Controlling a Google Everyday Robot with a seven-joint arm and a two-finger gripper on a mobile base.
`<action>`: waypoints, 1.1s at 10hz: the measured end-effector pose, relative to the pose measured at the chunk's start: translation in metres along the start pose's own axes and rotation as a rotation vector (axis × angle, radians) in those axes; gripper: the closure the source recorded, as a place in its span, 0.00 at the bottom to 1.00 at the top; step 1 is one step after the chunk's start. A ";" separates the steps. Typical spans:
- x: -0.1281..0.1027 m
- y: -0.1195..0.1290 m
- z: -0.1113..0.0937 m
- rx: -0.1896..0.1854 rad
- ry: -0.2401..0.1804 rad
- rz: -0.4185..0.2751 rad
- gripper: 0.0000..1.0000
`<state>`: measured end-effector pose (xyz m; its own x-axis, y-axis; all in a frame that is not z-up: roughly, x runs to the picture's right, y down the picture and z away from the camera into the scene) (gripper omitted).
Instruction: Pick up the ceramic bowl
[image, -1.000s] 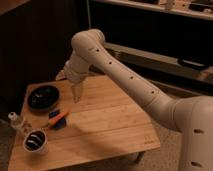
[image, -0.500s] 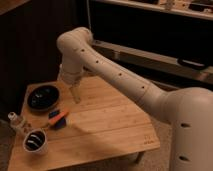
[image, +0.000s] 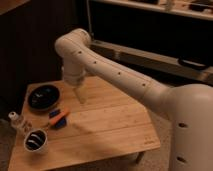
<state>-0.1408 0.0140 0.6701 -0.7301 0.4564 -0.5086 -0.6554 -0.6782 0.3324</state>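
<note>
Dim light falls on a low wooden table (image: 110, 125) set before dark cabinets. At its far left edge stands a small white bottle (image: 13, 118), and just in front of it a white cup (image: 36, 141) with a dark inside. Toward the back left corner the ceramic bowl (image: 44, 96) sits flat on the wood, wide, shallow and glossy black, apart from the other things. To its right and a little nearer lies an orange and blue object (image: 58, 118), too small to name. Right of the bowl, the gripper (image: 80, 96) hangs fingers-down over the table, near the bowl's right rim but not touching it; its jaws are parted and hold nothing. The white arm (image: 115, 70) rises from there over an elbow and runs off to the robot's body at the right. The step in hand looks like the approach to the bowl. To do it well, the gripper should probably shift left until one finger is inside the rim and the other outside. It should then descend straight and close firmly, since the glossy surface is likely to slip. Working from the bowl's right side would keep it away from the cup.
</note>
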 end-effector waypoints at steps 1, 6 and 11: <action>-0.004 -0.009 0.004 -0.033 -0.036 -0.019 0.20; -0.005 -0.055 0.027 -0.084 -0.119 -0.087 0.20; -0.028 -0.063 0.035 -0.031 -0.065 -0.011 0.20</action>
<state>-0.0858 0.0643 0.6906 -0.7348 0.4995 -0.4589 -0.6577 -0.6902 0.3017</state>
